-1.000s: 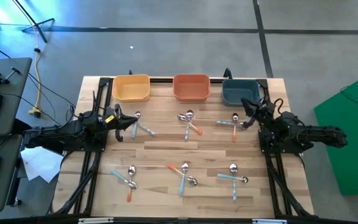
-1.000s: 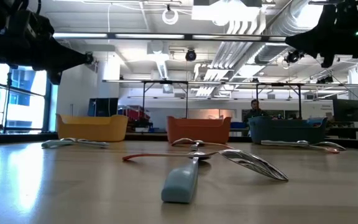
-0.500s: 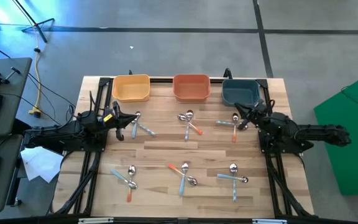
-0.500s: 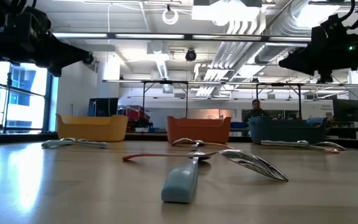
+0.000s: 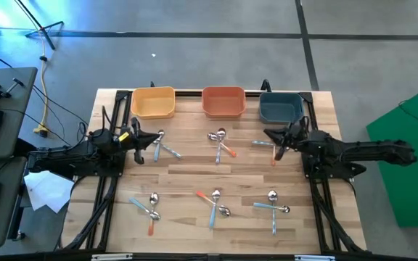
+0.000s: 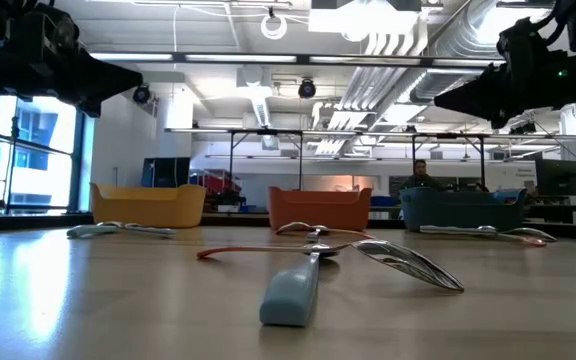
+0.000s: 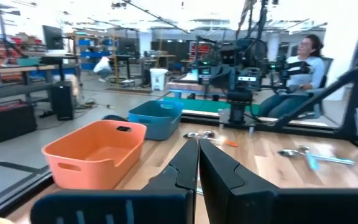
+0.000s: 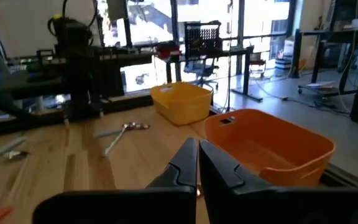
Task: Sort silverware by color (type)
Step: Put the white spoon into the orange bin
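Observation:
Spoons with shiny bowls and orange-red, light blue or silver handles lie flat on the wooden table in six small clusters: three in a far row (image 5: 162, 146), (image 5: 221, 143), (image 5: 271, 143) and three in a near row (image 5: 147, 206), (image 5: 214, 203), (image 5: 273, 205). My left gripper (image 5: 138, 135) is shut and hovers just left of the far-left cluster. My right gripper (image 5: 273, 135) is shut and hangs above the far-right cluster. The low view shows both arms (image 6: 58, 60), (image 6: 518, 75) well above the tabletop. The wrist views show each pair of fingers closed (image 7: 197, 155), (image 8: 197, 163) with nothing between them.
Three bins stand along the table's far edge: yellow (image 5: 153, 102), orange (image 5: 223, 101) and dark teal (image 5: 280, 108). Bare wood lies between the two rows of spoons. A person (image 7: 300, 56) sits beyond the table's right side. Papers and a desk stand left of the table.
My right gripper has swung from beside the teal bin toward the table's left and near edge, and now stands over the far-right spoon cluster, its arm stretched out farther. The spoons have not moved.

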### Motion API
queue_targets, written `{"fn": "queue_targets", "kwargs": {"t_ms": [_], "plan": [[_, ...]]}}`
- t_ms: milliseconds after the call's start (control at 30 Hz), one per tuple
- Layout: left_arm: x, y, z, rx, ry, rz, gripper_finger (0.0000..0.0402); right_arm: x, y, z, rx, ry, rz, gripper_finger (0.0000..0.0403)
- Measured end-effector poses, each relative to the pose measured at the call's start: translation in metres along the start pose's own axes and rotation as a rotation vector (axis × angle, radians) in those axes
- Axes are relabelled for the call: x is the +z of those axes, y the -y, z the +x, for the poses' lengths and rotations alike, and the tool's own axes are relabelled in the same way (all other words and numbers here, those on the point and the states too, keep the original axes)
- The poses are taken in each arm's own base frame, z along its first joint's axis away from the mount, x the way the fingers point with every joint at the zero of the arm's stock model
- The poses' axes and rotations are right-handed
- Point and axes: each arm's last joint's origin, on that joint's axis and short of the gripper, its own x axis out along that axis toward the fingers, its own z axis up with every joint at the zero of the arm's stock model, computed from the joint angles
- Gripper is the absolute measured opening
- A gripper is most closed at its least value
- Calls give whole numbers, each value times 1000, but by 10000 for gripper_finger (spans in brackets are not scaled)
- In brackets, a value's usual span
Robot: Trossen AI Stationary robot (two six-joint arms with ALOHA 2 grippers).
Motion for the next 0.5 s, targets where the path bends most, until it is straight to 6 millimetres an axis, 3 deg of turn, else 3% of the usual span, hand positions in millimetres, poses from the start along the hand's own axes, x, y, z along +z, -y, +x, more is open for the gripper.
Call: {"fn": "queue_targets", "kwargs": {"t_ms": [200,500], "plan": [[-1,0,0,-3,-8,-6,5,2,-4,10,-7,-143,-5,7],[1,0,0,-4,8,30,5,32,-12,29,-18,-373,-44,54]]}}
